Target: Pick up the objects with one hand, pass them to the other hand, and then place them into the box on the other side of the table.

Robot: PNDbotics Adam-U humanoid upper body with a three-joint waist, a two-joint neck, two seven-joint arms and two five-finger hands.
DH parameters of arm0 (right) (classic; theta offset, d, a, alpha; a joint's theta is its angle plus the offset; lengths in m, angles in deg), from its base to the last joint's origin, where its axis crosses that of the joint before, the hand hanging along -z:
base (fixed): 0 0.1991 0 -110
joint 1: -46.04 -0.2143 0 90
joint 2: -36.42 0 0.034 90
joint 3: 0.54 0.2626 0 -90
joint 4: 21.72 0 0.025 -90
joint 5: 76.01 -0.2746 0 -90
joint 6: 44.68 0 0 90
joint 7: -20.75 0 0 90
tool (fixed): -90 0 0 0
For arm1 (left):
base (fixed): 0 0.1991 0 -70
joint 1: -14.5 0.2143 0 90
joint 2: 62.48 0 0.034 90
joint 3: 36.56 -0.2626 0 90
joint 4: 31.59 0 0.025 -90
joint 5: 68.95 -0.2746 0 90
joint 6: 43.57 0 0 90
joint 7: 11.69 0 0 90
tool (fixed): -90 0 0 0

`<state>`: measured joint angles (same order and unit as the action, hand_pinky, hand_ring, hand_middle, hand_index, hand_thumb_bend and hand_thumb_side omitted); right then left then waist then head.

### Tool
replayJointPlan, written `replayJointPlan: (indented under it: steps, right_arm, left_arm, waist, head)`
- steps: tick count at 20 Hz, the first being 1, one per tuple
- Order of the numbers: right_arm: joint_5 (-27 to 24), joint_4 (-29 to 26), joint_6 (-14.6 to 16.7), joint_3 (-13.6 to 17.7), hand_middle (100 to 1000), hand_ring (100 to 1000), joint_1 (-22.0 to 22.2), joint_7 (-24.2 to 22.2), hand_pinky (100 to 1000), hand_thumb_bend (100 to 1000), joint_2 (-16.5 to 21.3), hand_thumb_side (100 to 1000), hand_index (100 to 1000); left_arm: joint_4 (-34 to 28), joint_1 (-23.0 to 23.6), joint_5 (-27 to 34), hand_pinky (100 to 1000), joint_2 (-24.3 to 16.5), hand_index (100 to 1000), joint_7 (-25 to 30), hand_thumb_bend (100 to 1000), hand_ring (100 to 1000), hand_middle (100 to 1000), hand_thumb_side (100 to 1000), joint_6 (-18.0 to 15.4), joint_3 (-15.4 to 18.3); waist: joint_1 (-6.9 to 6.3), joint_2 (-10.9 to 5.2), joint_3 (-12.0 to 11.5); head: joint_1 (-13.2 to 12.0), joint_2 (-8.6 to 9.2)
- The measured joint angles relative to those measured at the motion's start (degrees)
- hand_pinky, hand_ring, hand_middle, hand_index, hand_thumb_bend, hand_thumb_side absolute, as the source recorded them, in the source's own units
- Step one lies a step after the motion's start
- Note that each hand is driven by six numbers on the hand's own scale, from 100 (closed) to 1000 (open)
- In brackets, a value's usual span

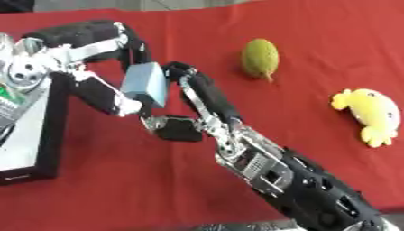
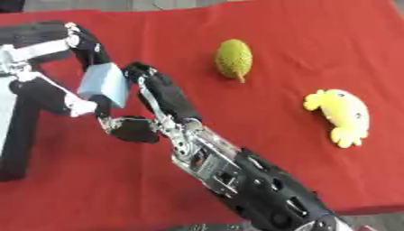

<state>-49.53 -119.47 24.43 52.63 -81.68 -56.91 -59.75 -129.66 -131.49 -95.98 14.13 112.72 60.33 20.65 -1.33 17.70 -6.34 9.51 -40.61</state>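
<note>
Just beside the black-rimmed box at the left edge of the red table, the two robot hands met over a pale blue block. The block hung above the cloth, a little to the right of the box's near wall, with neither face resting on the table. The right hand, reaching across from the lower right, had its fingers curled along the block's right side and its thumb low beneath it. The left hand, coming in over the box, closed around the block's left side, with fingers curved over its top and under its lower corner. Both hands appeared to have hold of it together, though exactly how far each finger pressed could not be told.

This looked like the hand-over step: the block was being passed from the right hand to the left, the side nearest the box. The next move probably called for the right hand to let its fingers go slack and draw back, once the left hand had the block securely, and then for the left hand to carry it the short way over the box wall.

Well away from the box, a green spiky fruit and a yellow plush toy lay on the cloth, not yet handled.
</note>
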Motion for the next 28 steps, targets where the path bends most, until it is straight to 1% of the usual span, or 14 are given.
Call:
replayJointPlan:
  steps: [3,9,15,17,19,24,28]
  right_arm:
    - [0.6,0.3,-0.6,0.0,827,830,0.2,-0.6,798,100,0.0,684,822]
    - [1.6,0.6,-2.1,-0.3,840,839,0.5,-0.9,801,100,0.0,729,844]
    - [2.0,0.6,-3.3,-0.3,842,840,0.7,-0.8,801,100,0.0,713,845]
    - [2.0,0.6,-3.5,-0.2,842,841,0.8,-0.7,800,100,0.1,697,843]
    - [1.9,0.6,-3.7,0.7,840,840,0.9,-0.4,798,100,0.6,677,840]
    - [0.9,0.2,-3.6,1.5,839,838,0.9,0.6,799,100,1.6,634,835]
    - [-0.4,-0.6,-3.2,2.2,837,836,0.9,1.5,799,100,2.3,601,831]
  left_arm:
    - [-0.2,0.1,-0.6,709,0.0,361,0.1,209,539,358,100,-0.1,0.2]
    - [-0.7,1.0,-1.1,700,-0.1,354,0.9,211,533,351,100,-0.3,1.0]
    - [-1.5,2.8,-1.2,698,-2.1,356,1.4,208,530,350,100,0.1,2.5]
    - [-1.6,4.0,-1.2,700,-3.5,358,0.7,209,529,350,100,0.7,3.8]
    - [-1.7,5.8,-1.2,703,-5.5,358,-0.7,216,527,348,100,1.4,5.3]
    - [-1.5,10.5,-0.3,706,-9.1,360,-6.6,232,523,348,100,3.9,10.8]
    - [-1.2,14.0,0.8,707,-11.7,362,-10.9,234,522,348,100,5.8,14.8]
  waist:
    - [-0.01,0.0,0.1]
    - [-0.08,0.14,0.2]
    - [-0.14,0.33,0.3]
    - [-0.14,0.34,0.3]
    - [-0.13,0.36,0.3]
    - [0.02,0.41,0.3]
    - [0.12,0.46,0.3]
  head:
    - [0.0,0.01]
    - [0.3,0.03]
    - [0.3,0.47]
    - [0.3,0.49]
    - [0.3,0.5]
    - [-0.2,0.56]
    - [-1.1,1.0]
